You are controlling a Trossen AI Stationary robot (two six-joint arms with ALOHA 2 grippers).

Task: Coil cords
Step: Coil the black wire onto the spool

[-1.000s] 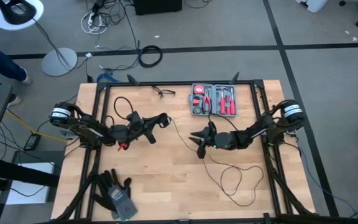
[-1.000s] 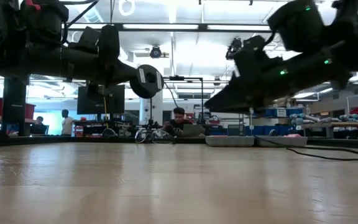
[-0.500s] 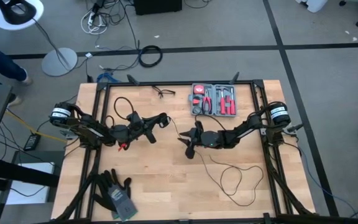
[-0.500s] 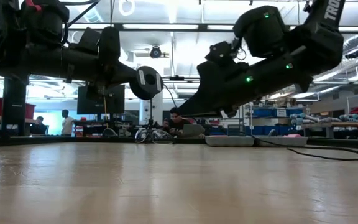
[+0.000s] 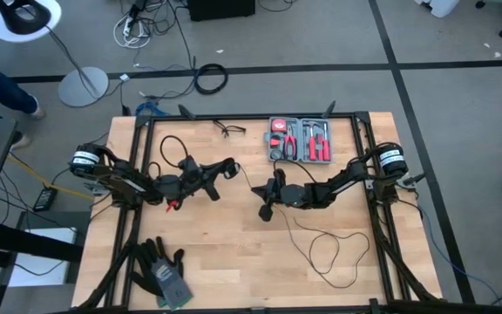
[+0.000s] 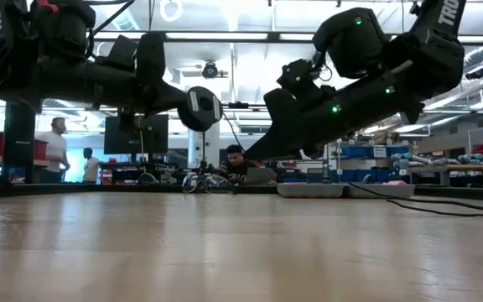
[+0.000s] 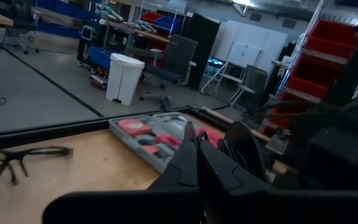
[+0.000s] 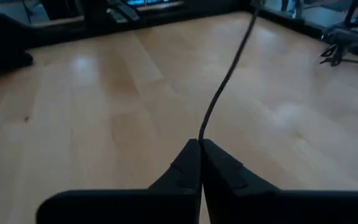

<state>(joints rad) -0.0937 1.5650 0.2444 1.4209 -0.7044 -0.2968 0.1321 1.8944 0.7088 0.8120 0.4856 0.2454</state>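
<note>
At mid-table, the right gripper [image 8: 200,144] had its jaws pinched fully together on the thin black cord [image 8: 224,87], which stretched away across the wooden table [image 8: 104,112]. More of it lay looped near the right arm. Farther left, the left gripper [image 5: 231,166] was closed, the cord's end at its tip.
</note>
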